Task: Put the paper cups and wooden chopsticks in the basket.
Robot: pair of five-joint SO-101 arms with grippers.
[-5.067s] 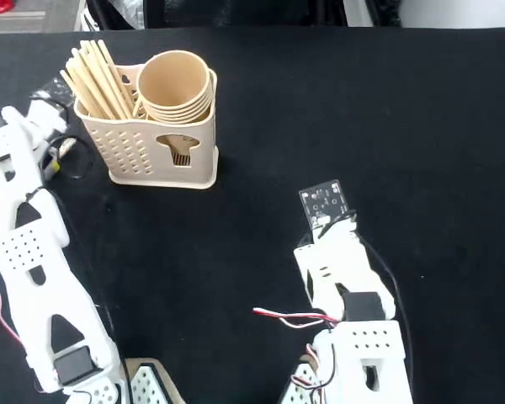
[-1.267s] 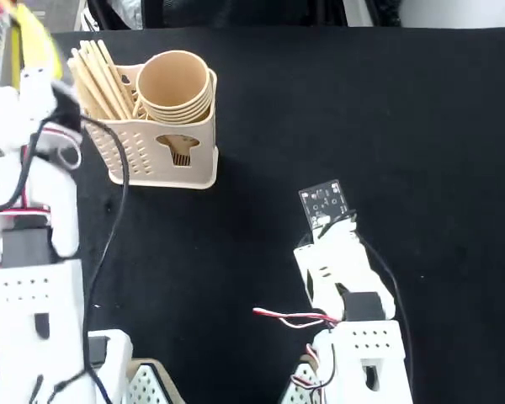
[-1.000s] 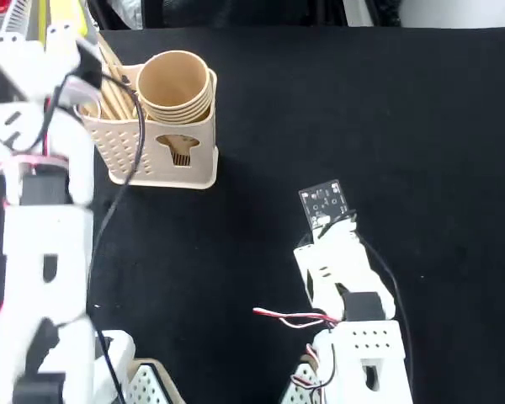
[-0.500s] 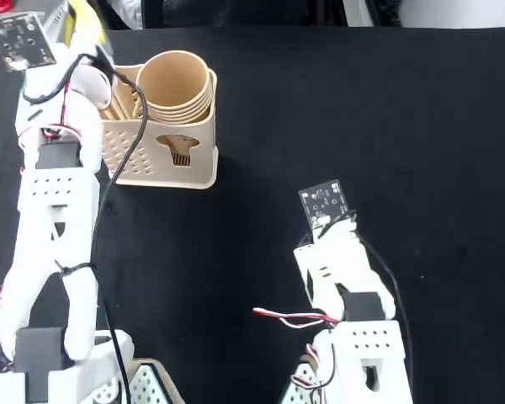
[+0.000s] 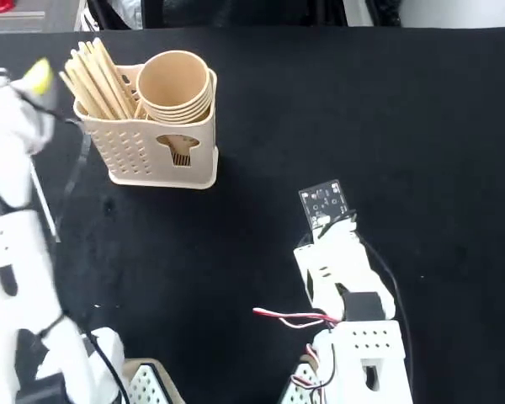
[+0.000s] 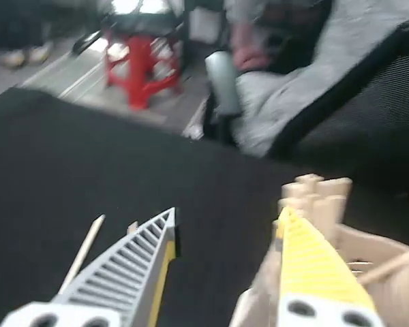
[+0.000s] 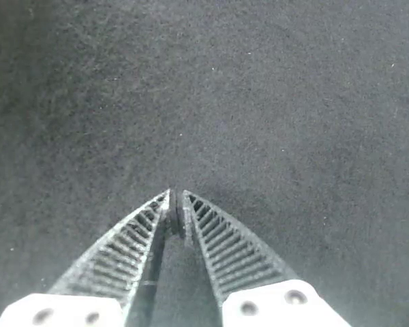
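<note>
Starting at the near edge of the table (image 5: 362, 109), we've got the right arm (image 5: 345, 278) folded low. Its wrist view gives us the right gripper (image 7: 176, 199) pinched closed on nothing, over bare black cloth. Along the left edge, the left gripper (image 6: 228, 212) hangs with its jaws spread and nothing between them, a loose stick (image 6: 82, 252) lying flat on the cloth nearby. On to the far-left corner from above: the basket (image 5: 156, 147) stands upright, paper cups (image 5: 175, 80) stacked inside, wooden chopsticks (image 5: 97, 71) bundled beside them. Wide open cloth lies to its right.

high: overhead, table (image 5: 362, 101) | left wrist: high, shares basket (image 5: 164, 147) | right wrist: close, table
</note>
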